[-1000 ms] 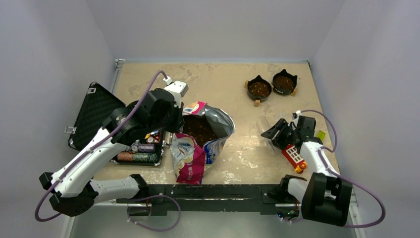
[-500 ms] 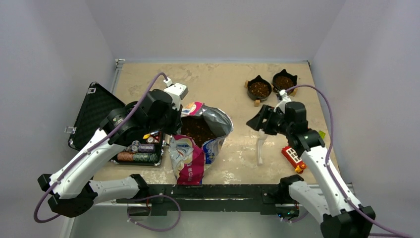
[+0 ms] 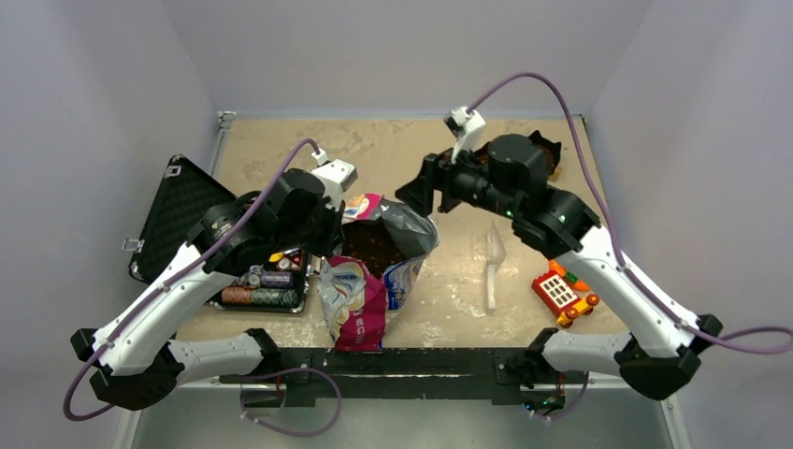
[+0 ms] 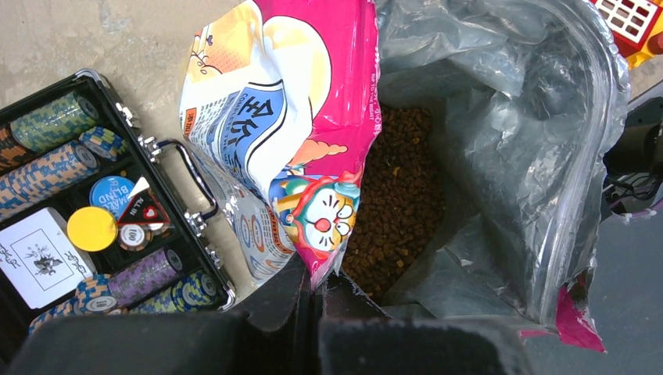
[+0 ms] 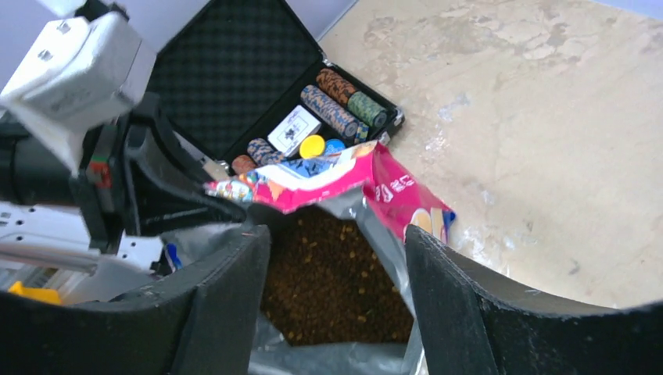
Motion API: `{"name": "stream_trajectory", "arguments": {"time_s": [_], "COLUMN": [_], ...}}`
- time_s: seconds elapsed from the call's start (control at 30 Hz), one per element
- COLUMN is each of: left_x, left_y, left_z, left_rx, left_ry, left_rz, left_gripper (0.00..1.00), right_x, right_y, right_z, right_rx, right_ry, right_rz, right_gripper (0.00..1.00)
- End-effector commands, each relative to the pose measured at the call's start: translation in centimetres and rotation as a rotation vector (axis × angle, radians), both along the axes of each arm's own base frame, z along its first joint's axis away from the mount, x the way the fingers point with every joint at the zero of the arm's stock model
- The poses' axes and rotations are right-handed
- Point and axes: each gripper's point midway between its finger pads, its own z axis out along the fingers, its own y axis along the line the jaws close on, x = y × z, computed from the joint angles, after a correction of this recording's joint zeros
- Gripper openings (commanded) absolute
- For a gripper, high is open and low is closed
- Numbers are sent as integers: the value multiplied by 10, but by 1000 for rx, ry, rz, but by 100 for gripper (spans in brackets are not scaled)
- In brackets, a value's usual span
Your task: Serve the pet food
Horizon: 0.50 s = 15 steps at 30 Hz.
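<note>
The pink-blue-white foil bag (image 3: 360,299) stands open at the table's middle, with brown kibble (image 3: 374,245) showing inside. My left gripper (image 3: 333,239) is shut on the bag's left rim; the left wrist view shows the jaws (image 4: 320,283) pinching the printed edge beside the kibble (image 4: 399,195). My right gripper (image 3: 413,195) is open and empty, hovering over the bag's far right rim. In the right wrist view its fingers (image 5: 336,242) straddle the kibble (image 5: 328,289). A black cat-eared bowl (image 3: 550,150) at the back is mostly hidden by my right arm.
A clear scoop (image 3: 493,262) lies on the table right of the bag. A red toy (image 3: 561,292) sits at the front right. An open black case of poker chips (image 3: 262,285) lies left of the bag and also shows in the left wrist view (image 4: 94,234).
My right arm has swung from the front right, near the scoop and toy, up and left to the bag's mouth. The scoop stays on the table. The left gripper has not moved.
</note>
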Motion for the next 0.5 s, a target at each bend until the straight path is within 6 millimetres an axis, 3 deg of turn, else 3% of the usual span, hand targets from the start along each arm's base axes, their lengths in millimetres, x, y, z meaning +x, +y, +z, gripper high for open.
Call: {"name": "stream_trajectory", "arguments": {"time_s": [0.0,0.23,0.47], "left_x": [-10,-11,-10], "left_y": [-21,-20,-21], "left_z": [72,74,75], "left_rx": [-245,-243,-246], "left_ry": [-133,-134,-134], "left_rz": [-100,-102,-100], "left_gripper": [0,0,0], "right_x": [21,16,20], "right_y": [12,44,56], "right_z": [-21,-50,-74], "right_rx": [-226,-388,-464], "right_ry": [-37,-49,-16], "right_rz": [-3,99,110], "right_gripper": [67,63,51]}}
